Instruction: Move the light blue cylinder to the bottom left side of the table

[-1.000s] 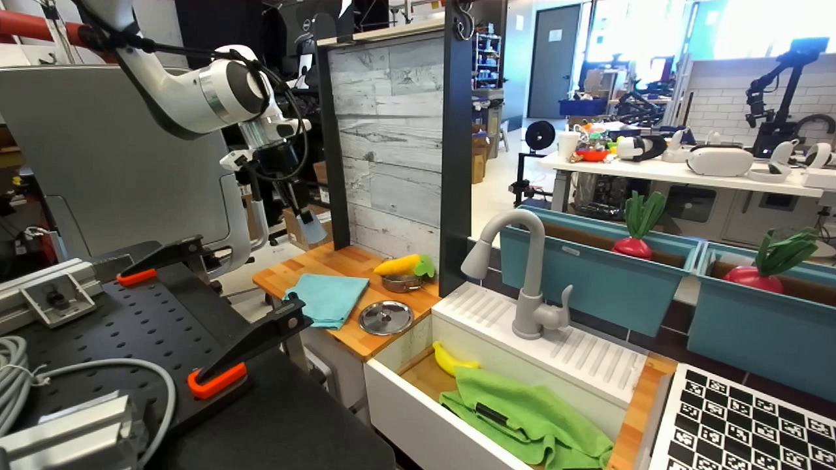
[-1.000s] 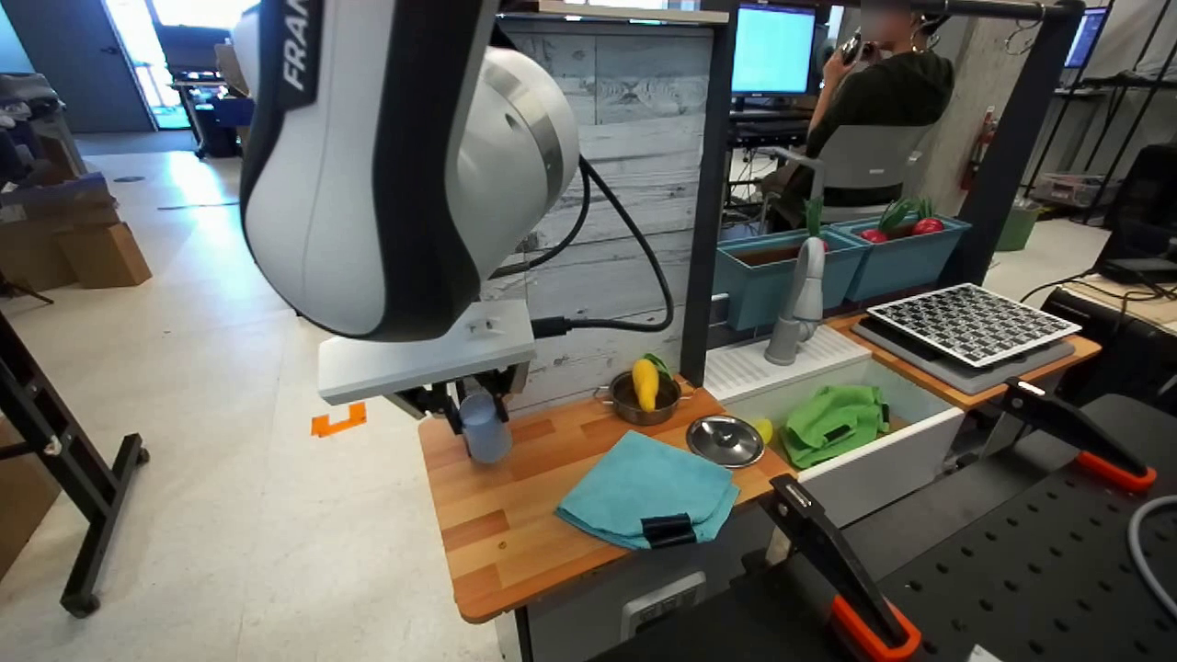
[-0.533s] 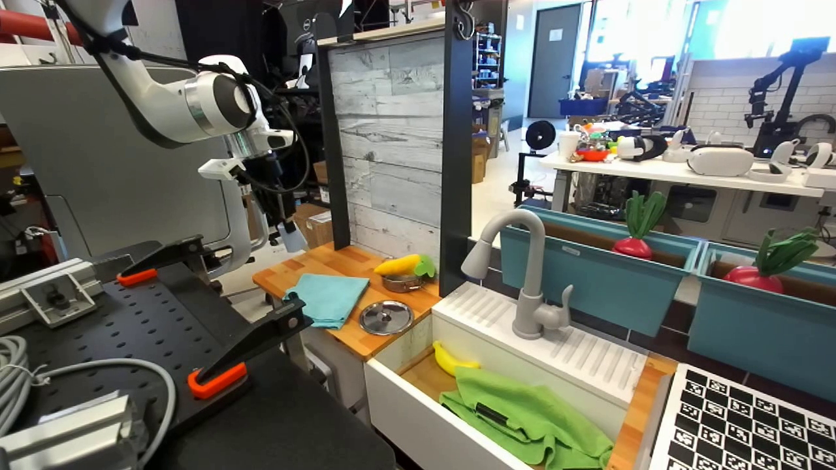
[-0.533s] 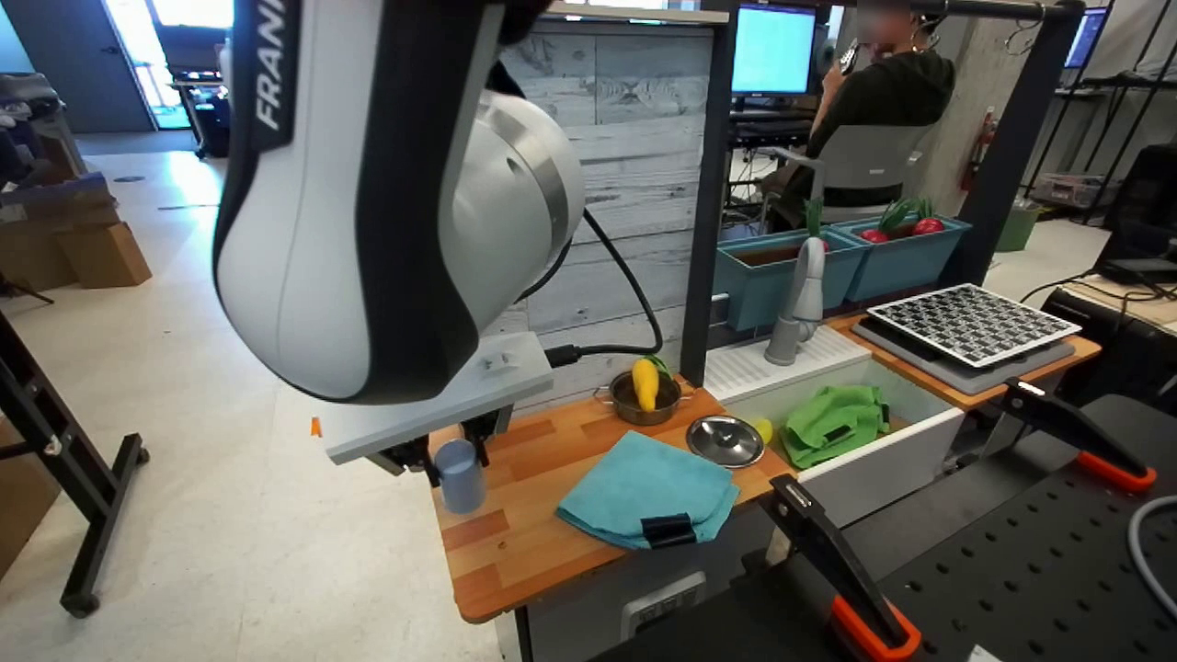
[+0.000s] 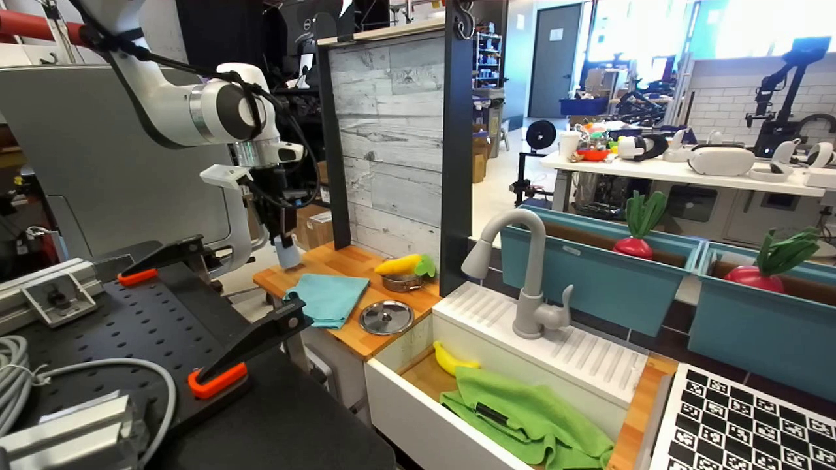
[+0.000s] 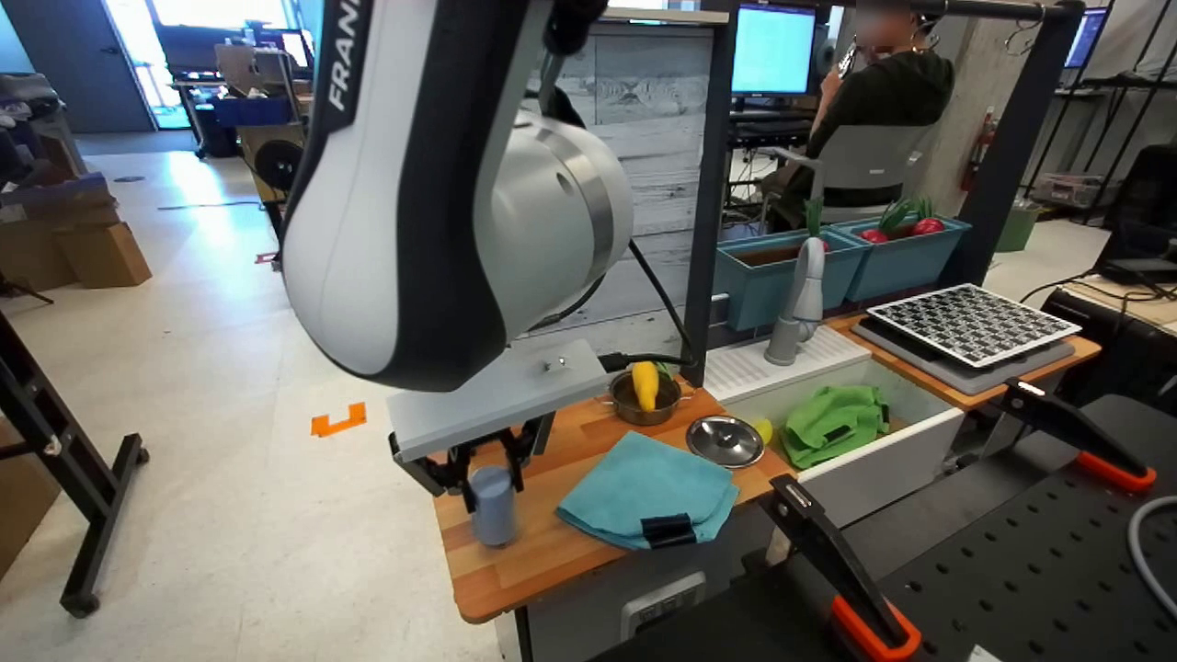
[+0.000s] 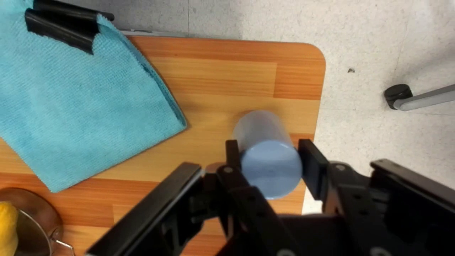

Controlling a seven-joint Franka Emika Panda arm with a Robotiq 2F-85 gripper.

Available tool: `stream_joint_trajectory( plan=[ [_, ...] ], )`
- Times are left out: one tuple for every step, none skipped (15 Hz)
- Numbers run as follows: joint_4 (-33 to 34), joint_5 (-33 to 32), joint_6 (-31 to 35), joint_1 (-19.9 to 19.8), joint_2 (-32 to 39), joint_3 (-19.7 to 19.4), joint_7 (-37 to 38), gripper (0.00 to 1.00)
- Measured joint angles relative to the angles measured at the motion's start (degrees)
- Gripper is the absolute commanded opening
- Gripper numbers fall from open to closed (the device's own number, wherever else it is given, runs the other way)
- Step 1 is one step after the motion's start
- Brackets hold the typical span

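The light blue cylinder [image 6: 494, 515] is held upright or nearly so between the black fingers of my gripper [image 6: 494, 485]. It also shows in an exterior view [image 5: 287, 254] and in the wrist view [image 7: 271, 170], where a finger lies against each side. My gripper shows in the wrist view too [image 7: 268, 153] and is shut on the cylinder. The cylinder is over the orange-tan wooden table [image 6: 524, 575], near its outer edge, between that edge and the teal cloth. The table also shows in the wrist view [image 7: 220, 78]. I cannot tell whether the cylinder's base touches the table.
A folded teal cloth [image 6: 648, 487] lies beside the cylinder. A metal pot [image 6: 630, 409] with a yellow squash [image 6: 645, 386] and a metal lid [image 6: 725, 441] are farther along. A white sink [image 6: 869, 450] holds a green cloth [image 6: 832, 423]. A black clamp [image 6: 828, 542] is at the table's side.
My gripper has lowered with the cylinder and moved across the table, away from the back panel toward the rounded outer corner. The cloth, pot and lid have not moved.
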Motion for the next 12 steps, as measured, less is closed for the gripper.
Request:
stream_joint_trajectory(
  plan=[
    [-0.1, 0.7, -0.7, -0.5, 0.0, 0.3, -1.0, 0.19],
    [-0.1, 1.3, -1.5, -1.0, 0.0, 0.6, -1.9, 0.19],
    [-0.1, 1.6, -2.4, -1.4, 0.0, 0.9, -2.5, 0.19],
    [-0.1, 1.9, -3.3, -1.6, 0.0, 1.1, -3.0, 0.19],
    [0.0, 2.2, -4.3, -1.8, 0.0, 1.2, -3.5, 0.19],
    [0.1, 2.3, -5.2, -1.8, 0.0, 1.2, -3.7, 0.19],
    [0.2, 2.3, -5.9, -1.8, 0.0, 1.2, -3.8, 0.19],
    [0.4, 2.3, -6.7, -1.8, 0.0, 1.2, -3.8, 0.19],
    [0.5, 2.3, -7.3, -1.8, 0.0, 1.2, -3.8, 0.19],
    [0.6, 2.3, -7.6, -1.8, 0.0, 1.2, -3.8, 0.19],
    [0.6, 2.3, -7.9, -1.8, 0.0, 1.2, -3.8, 0.19],
    [0.7, 2.3, -8.3, -1.8, 0.0, 1.2, -3.7, 0.19]
  ],
)
